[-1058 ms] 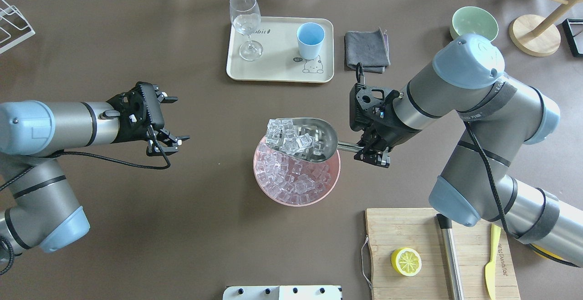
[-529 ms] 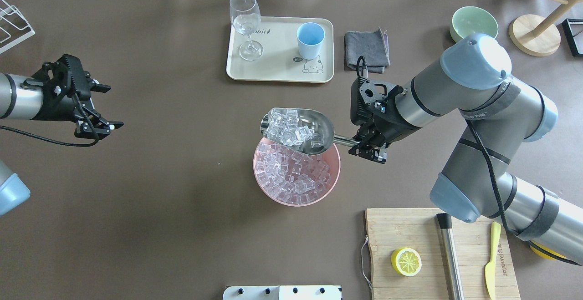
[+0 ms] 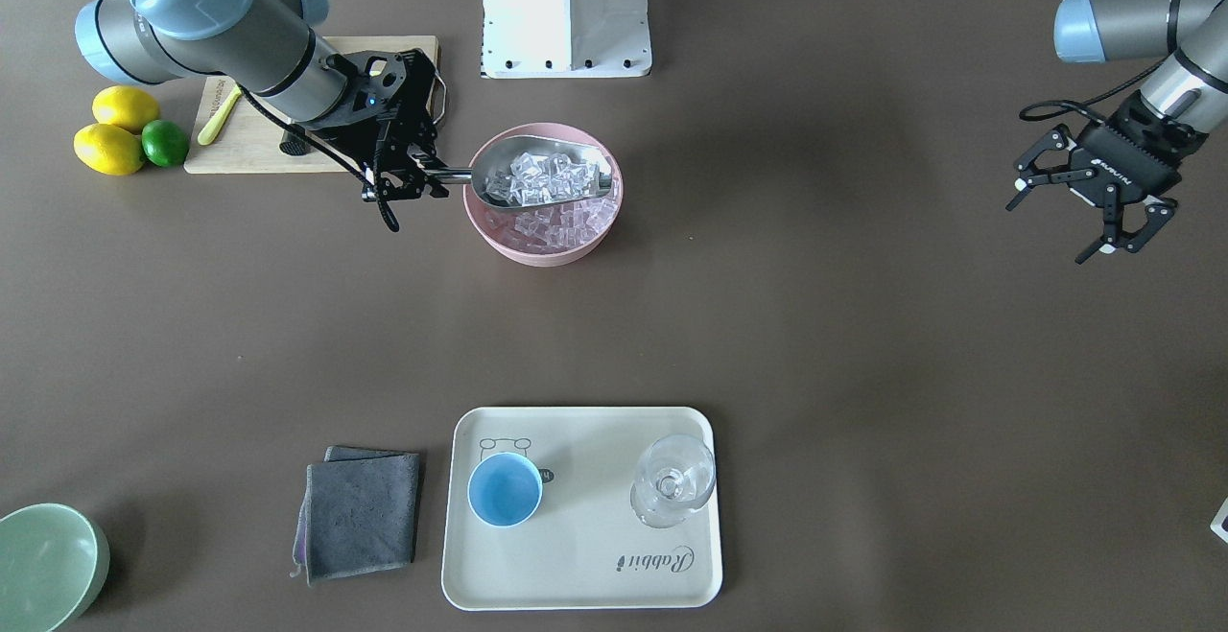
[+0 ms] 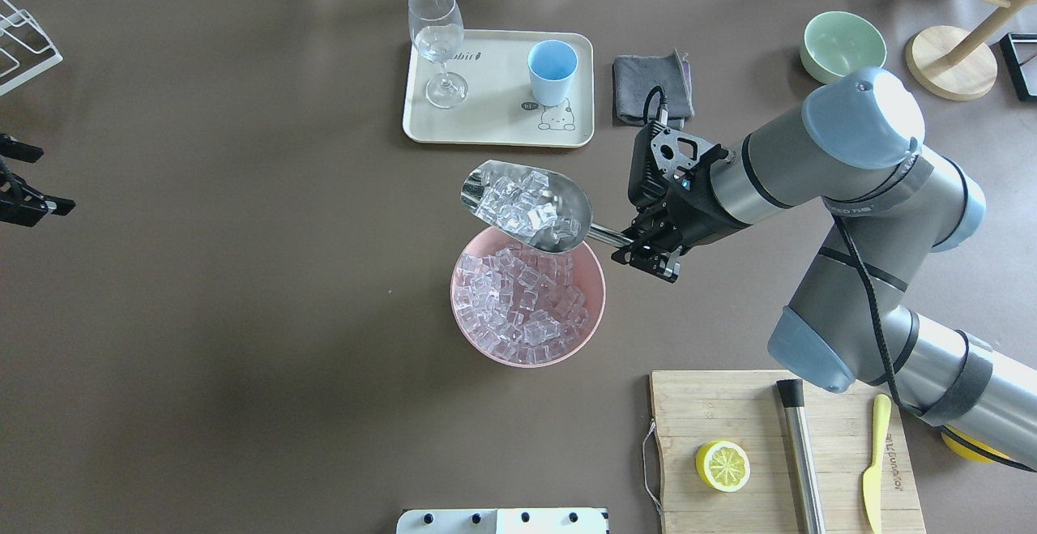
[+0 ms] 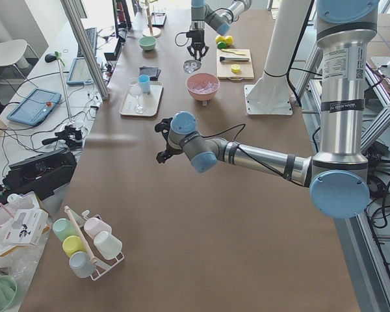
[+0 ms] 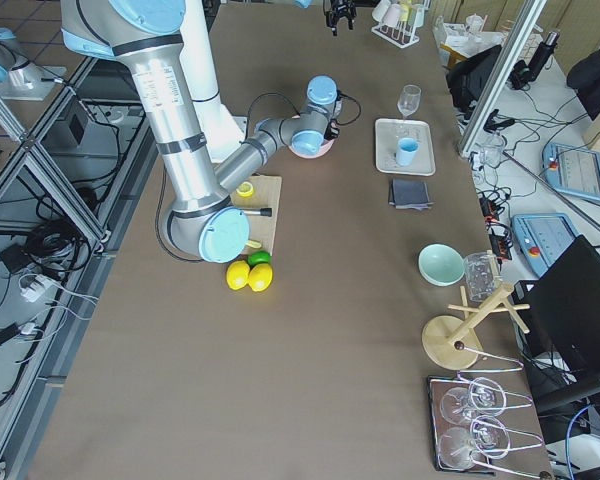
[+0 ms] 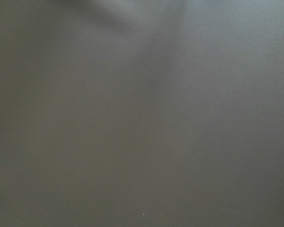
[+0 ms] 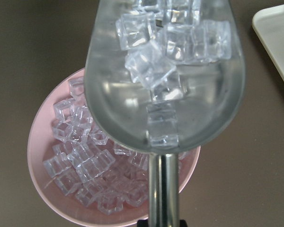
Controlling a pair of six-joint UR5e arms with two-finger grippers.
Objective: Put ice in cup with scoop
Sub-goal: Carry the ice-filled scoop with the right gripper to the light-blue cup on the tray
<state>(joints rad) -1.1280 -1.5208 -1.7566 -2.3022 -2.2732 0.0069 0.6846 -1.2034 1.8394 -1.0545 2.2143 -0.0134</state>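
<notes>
My right gripper [image 4: 640,257] is shut on the thin rod handle of the steel scoop [image 4: 527,206]. The scoop is held level over the far rim of the pink bowl [image 4: 595,307] and is loaded with several clear ice cubes [image 4: 518,203]. More ice [image 4: 518,311] fills the bowl. The wrist view shows the loaded scoop [image 8: 165,71] above the bowl [image 8: 38,142]. The light-blue cup [image 4: 552,70] stands upright on the cream tray [image 4: 494,125], beyond the scoop. My left gripper [image 3: 1048,232] is open and empty, far off to the left side.
A stemmed glass [image 4: 437,40] stands on the tray beside the cup. A grey cloth [image 4: 652,88] and a green bowl [image 4: 842,44] lie right of the tray. Near me a cutting board [image 4: 729,412] holds a lemon half [image 4: 723,466], a steel cylinder [image 4: 802,453] and a yellow knife [image 4: 875,461].
My right gripper has carried the loaded scoop up and away from the bowl's middle toward the tray. My left arm has drawn back to the left, nearly out of the overhead view.
</notes>
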